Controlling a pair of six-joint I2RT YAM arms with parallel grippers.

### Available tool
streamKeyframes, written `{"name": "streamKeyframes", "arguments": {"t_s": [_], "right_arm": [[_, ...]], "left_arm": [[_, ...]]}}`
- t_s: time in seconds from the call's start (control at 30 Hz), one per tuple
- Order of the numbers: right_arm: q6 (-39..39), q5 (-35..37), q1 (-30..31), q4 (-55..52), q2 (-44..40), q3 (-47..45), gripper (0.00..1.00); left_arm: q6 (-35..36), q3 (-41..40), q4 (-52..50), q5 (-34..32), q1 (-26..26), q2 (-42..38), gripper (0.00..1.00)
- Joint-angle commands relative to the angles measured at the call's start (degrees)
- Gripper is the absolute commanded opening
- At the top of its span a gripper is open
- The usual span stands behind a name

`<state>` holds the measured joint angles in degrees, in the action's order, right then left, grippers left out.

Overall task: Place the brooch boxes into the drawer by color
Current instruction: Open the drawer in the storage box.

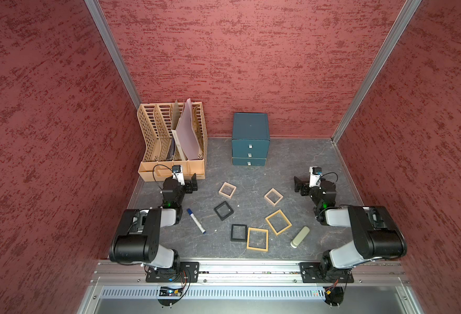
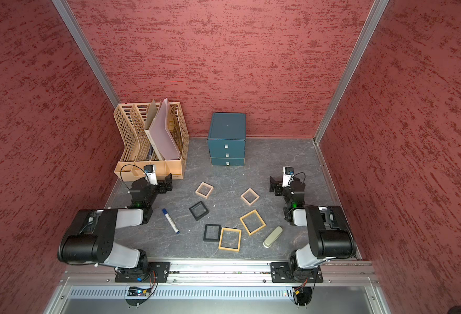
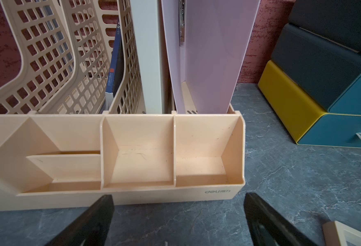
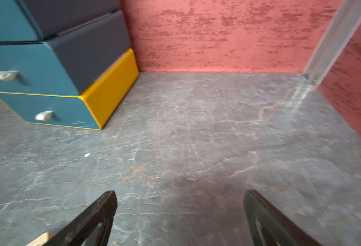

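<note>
Six brooch boxes lie flat on the grey table in both top views: pale beige ones [image 1: 227, 189] [image 1: 273, 196], black ones [image 1: 223, 210] [image 1: 239, 232], and larger tan-yellow ones [image 1: 278, 221] [image 1: 257, 239]. The teal drawer [image 1: 249, 144] [image 2: 226, 148] stands at the back, all three drawers shut. My left gripper [image 1: 192, 183] [image 3: 178, 197] hangs open and empty just before the file rack, left of the boxes. My right gripper [image 1: 298, 185] [image 4: 180, 192] is open over bare table to the right of the boxes. The drawer [image 4: 37, 70] [image 3: 335, 95] shows in both wrist views.
A tan slotted file rack [image 1: 169, 152] with folders fills the back left corner. A blue-capped marker [image 1: 196, 220] lies left of the black boxes. A pale green cylinder [image 1: 300, 237] lies near the front right. Red walls enclose three sides.
</note>
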<state>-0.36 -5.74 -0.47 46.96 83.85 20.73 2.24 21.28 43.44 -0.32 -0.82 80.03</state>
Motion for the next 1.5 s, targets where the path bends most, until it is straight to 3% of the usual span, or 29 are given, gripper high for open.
{"name": "streamKeyframes", "arguments": {"t_s": [0.0, 0.1, 0.17, 0.2, 0.27, 0.3, 0.37, 0.47, 0.57, 0.73, 0.87, 0.97, 1.03, 1.23, 1.33, 1.47], "right_arm": [[2.6, 6.8, -0.1, -11.3, -13.5, 4.6, 0.99], [4.8, 7.8, 0.8, -24.2, -23.3, 14.3, 0.98], [10.3, 8.2, 0.9, -41.5, -25.2, 28.7, 0.98], [11.1, 4.5, 0.9, -47.2, -25.0, 35.0, 0.99], [16.6, -7.2, 0.8, -53.0, -24.1, 45.9, 0.99], [21.9, -11.0, 0.7, -52.7, -23.9, 48.5, 0.99], [35.8, -15.6, 0.4, -48.4, -24.3, 49.8, 0.98], [47.0, -21.9, 0.2, -41.9, -23.3, 49.7, 0.99], [51.8, -21.6, 0.4, -48.6, -23.0, 51.2, 0.99], [55.7, -19.0, 0.7, -60.4, -25.3, 48.2, 0.99], [61.1, -18.7, 3.9, -59.4, -24.8, 41.2, 0.96], [63.1, -17.4, 10.6, -56.5, -21.9, 37.4, 0.83], [63.6, -14.7, 16.8, -53.7, -19.4, 36.1, 0.82], [73.1, -11.0, 27.0, -31.6, -10.5, 30.3, 0.68], [76.4, -11.2, 28.9, -23.5, -4.5, 31.3, 0.63], [80.1, -9.5, 29.9, -14.9, 2.1, 32.1, 0.59]], "left_arm": [[2.6, 3.9, -8.6, -5.9, -4.8, -10.2, 1.0], [5.8, 10.7, -20.0, -10.4, -11.3, -18.9, 1.0], [2.6, 21.0, -33.2, -14.9, -14.3, -21.7, 1.0], [-1.3, 27.4, -41.4, -16.2, -15.1, -21.9, 1.0], [-11.6, 43.2, -64.9, -11.8, -14.6, -20.4, 1.0], [-15.1, 46.6, -68.5, -9.4, -14.4, -19.9, 1.0], [-24.3, 48.2, -69.1, -3.3, -11.8, -20.7, 1.0], [-33.3, 49.4, -67.6, 11.1, -4.0, -21.9, 1.0], [-34.8, 57.3, -78.5, 15.3, -1.8, -19.3, 1.0], [-37.3, 62.7, -90.8, 19.8, -5.6, -14.3, 1.0], [-40.0, 59.0, -90.0, 16.6, -14.3, -10.8, 0.96], [-42.8, 56.8, -84.6, 18.3, -17.0, -6.7, 0.91], [-43.3, 59.3, -83.4, 18.2, -18.2, -2.3, 0.89], [-42.2, 71.6, -81.0, 18.8, -18.0, 13.0, 0.82], [-41.4, 76.3, -79.8, 19.0, -17.2, 18.5, 0.83], [-41.5, 75.8, -70.9, 21.9, -15.1, 21.4, 0.84]]}}
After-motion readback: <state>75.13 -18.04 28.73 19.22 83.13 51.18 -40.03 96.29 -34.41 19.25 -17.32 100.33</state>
